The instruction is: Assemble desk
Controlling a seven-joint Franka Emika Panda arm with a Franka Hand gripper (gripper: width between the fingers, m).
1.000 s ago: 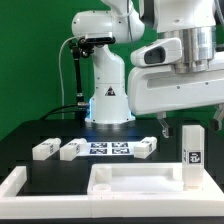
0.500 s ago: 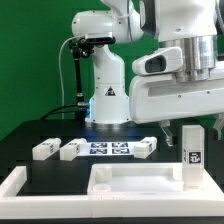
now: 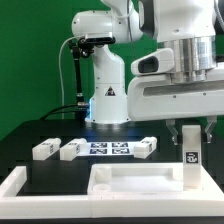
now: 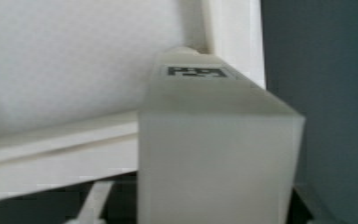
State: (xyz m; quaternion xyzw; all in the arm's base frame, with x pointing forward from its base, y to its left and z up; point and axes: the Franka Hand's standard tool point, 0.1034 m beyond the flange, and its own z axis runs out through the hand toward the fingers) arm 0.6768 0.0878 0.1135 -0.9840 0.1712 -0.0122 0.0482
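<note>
- Gripper (image 3: 190,134) hung straight over the upright leg (image 3: 192,160), its dark fingers (image 3: 172,132) flanking the leg's top. The jaws stood at a middling gap, and neither view showed whether the pads had yet met the plastic.
- That upright leg (image 4: 211,150) stood on end at the exterior view's right end of the desk slab (image 3: 130,183), close to the near edge of the table (image 3: 60,170), its marker tag facing the camera. In the wrist view its bottom end sat against the slab's (image 4: 69,70) rimmed corner. It looked to rest on the slab.
- Three loose legs lay flat farther back on the table. One (image 3: 45,149) lay apart toward the exterior view's left. A second (image 3: 72,150) and a third (image 3: 143,147) lay at either end of the marker board (image 3: 105,150).
- Part of the white frame (image 3: 20,185) bordered the table's near corner on the exterior view's left.
- The step in hand looked to be the grasp of the standing leg. It would go best with the fingers closing squarely on two flat sides, centred so the leg neither tipped nor twisted. A turn in place to screw it into the slab's corner should follow.
- Compared with a second earlier, the fingers had drawn in from their widest and the hand had sunk slightly toward the leg. Slab, loose legs and marker board lay unchanged, but the upright leg had turned slightly.
</note>
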